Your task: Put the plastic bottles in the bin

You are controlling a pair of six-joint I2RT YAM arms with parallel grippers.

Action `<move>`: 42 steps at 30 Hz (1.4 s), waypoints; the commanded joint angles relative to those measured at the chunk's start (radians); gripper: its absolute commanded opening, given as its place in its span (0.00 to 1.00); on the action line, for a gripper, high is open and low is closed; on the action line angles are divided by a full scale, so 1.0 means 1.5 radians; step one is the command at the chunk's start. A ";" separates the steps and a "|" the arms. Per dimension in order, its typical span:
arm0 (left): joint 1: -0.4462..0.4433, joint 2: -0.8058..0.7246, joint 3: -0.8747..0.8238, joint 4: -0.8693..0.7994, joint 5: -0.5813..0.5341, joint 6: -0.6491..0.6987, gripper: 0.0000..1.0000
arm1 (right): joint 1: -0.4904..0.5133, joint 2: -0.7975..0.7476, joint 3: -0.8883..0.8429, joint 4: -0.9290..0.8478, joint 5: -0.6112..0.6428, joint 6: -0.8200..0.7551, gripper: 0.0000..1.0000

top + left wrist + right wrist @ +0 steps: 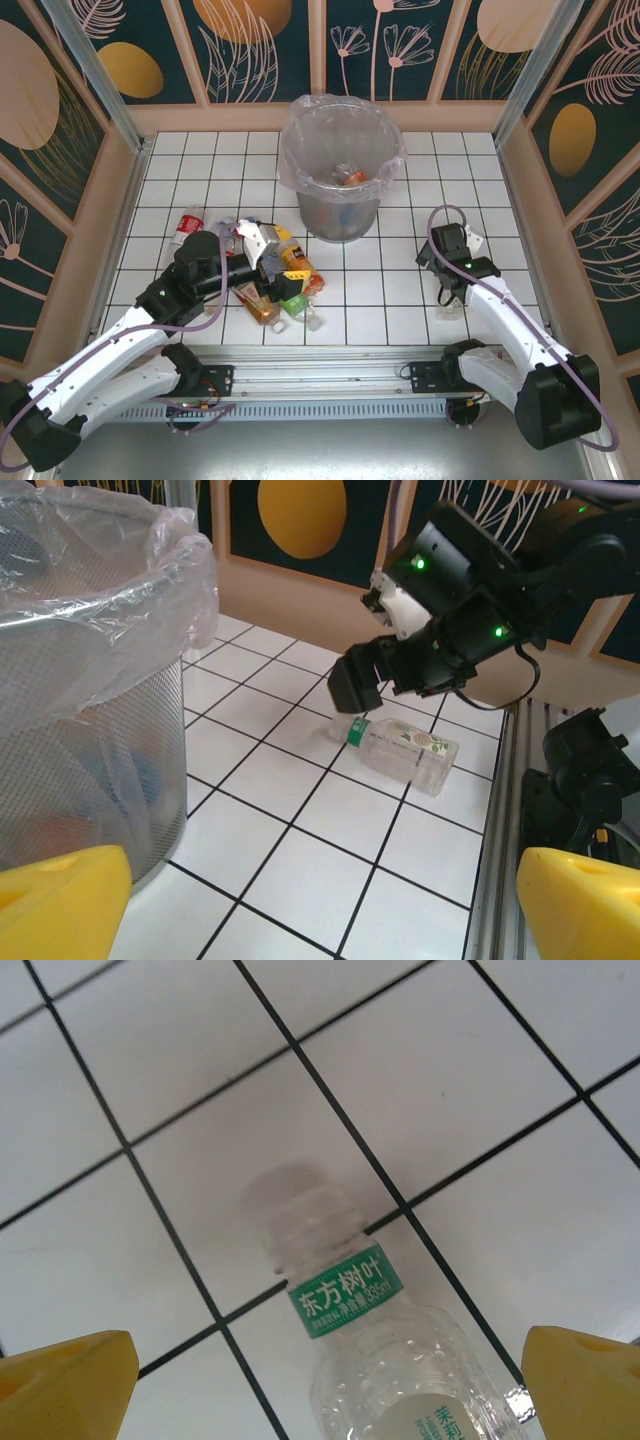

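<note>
1. The right gripper [325,1380] hangs released. Its yellow pads [65,1380] sit at the two lower corners of its wrist view, and neither touches anything, so nothing is grasped.
2. The green-labelled bottle [370,1350] lies on its side between those pads, cap end toward the top of the frame. I judge the jaws are set across the body, not along it, so that closing would pinch its narrower width.
3. In the overhead view this bottle rests on the white tiled table [390,290] at right centre, near the lower edge of the tiles. It is well apart from the bin [340,225].
4. The bin stands upright at upper centre. Its clear bag [292,152] is folded out over the rim, so the mouth is open for a drop from above.
5. The left gripper [320,910] is also spread and empty, with bare tile showing between the pads at the lower corners of its view.
6. Overhead, the left gripper sits at left centre beside the pile of bottles [285,285]. Its camera faces across the table at the bin and the other arm. I take that pose as waiting near its own work while the right side picks.
7. A red-labelled bottle [185,228] lies alone to the left of the pile.
8. Something orange shows through the bag inside the bin. It is probably bottles already dropped in, though it is too blurred to count.
</note>
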 commanded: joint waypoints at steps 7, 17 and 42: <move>-0.002 -0.005 0.023 -0.001 0.022 0.007 0.98 | -0.003 0.033 -0.033 0.043 -0.039 0.043 0.99; -0.002 0.001 0.025 -0.005 0.029 0.011 0.99 | 0.015 0.045 -0.078 0.078 -0.084 0.084 0.96; -0.001 -0.001 0.026 -0.011 0.032 0.013 0.99 | 0.225 0.112 -0.048 0.002 -0.060 0.189 0.82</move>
